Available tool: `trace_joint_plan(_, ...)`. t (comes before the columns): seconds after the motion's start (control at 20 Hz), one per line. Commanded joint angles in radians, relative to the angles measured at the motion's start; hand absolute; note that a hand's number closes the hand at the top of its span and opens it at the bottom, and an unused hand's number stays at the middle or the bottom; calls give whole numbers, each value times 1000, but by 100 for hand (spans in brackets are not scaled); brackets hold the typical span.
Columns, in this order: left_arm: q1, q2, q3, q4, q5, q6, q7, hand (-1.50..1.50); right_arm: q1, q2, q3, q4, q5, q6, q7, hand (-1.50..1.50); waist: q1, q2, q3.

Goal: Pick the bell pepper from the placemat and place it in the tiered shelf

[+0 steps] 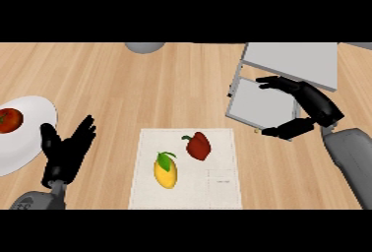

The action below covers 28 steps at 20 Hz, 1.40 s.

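A dark red bell pepper (198,145) with a green stem lies on the pale placemat (218,192), toward its upper middle. The grey tiered shelf (291,64) stands at the upper right of the wooden counter. My right hand (309,106) hovers over the shelf's lower tier, fingers and thumb spread wide apart with nothing between them, well to the right of the pepper. My left hand (67,150) rests open at the lower left, fingers up, apart from the placemat.
A yellow mango (166,170) with a green leaf lies on the placemat just left of and below the pepper. A white plate (33,118) at the left edge bears a red tomato (9,120). A grey round object (145,47) shows at the top.
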Motion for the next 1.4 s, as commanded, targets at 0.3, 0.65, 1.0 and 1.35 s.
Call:
trace_joint_plan(0.3,-18,-10,54,69,6,-41,11,0,-6,-25,108,-330,-28,216,352,-150,-26,-5,-4)
trace_joint_plan(0.65,-20,-42,38,67,-32,-22,5,0,-157,136,194,-468,65,77,812,-150,-18,-4,-4)
trace_joint_plan(1.0,-5,-52,47,30,-61,-39,9,0,-204,227,248,-361,249,55,911,-150,-8,0,-2)
trace_joint_plan(1.35,44,-43,83,-18,-65,-61,25,0,-152,347,355,-303,384,58,956,-150,-4,-1,-2)
